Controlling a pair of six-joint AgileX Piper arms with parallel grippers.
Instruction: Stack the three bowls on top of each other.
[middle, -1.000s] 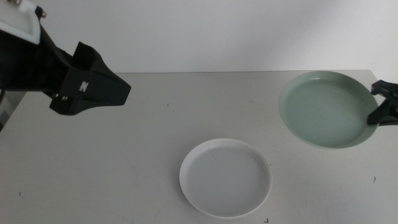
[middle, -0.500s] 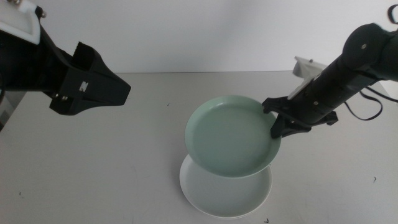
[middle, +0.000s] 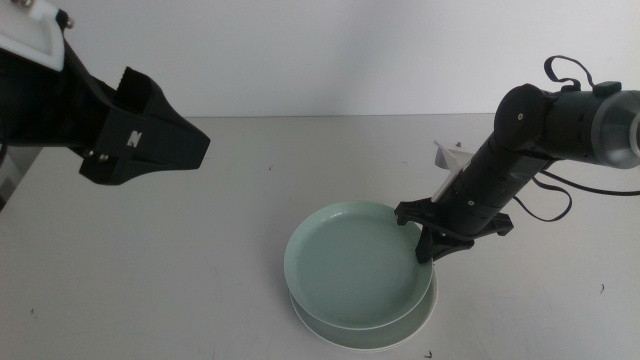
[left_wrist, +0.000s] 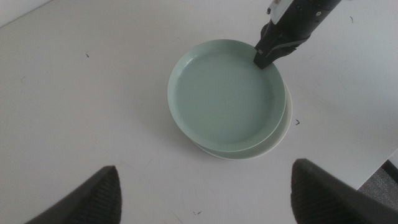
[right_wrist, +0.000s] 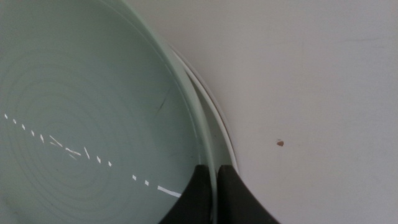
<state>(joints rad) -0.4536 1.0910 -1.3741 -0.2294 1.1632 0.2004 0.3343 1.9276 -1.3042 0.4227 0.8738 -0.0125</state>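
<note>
The pale mint green bowl (middle: 350, 265) lies over the white bowl (middle: 405, 332), shifted a little to the left, so only the white bowl's front and right rim shows. My right gripper (middle: 426, 246) is shut on the mint bowl's right rim. The right wrist view shows its jaws (right_wrist: 215, 186) pinching that rim (right_wrist: 186, 112), with the white rim (right_wrist: 219, 127) just beside it. My left gripper (middle: 150, 135) is open and empty, held high at the back left; its view looks down on the mint bowl (left_wrist: 221, 93) and the white bowl (left_wrist: 284, 124).
The white table (middle: 180, 260) stretches bare to the left and behind the bowls. A small white part is mounted on the right arm. The table's right edge (left_wrist: 373, 168) shows in the left wrist view.
My right gripper carried the mint bowl from the far right to above the white bowl, then lowered it onto it. The left arm has not moved.
</note>
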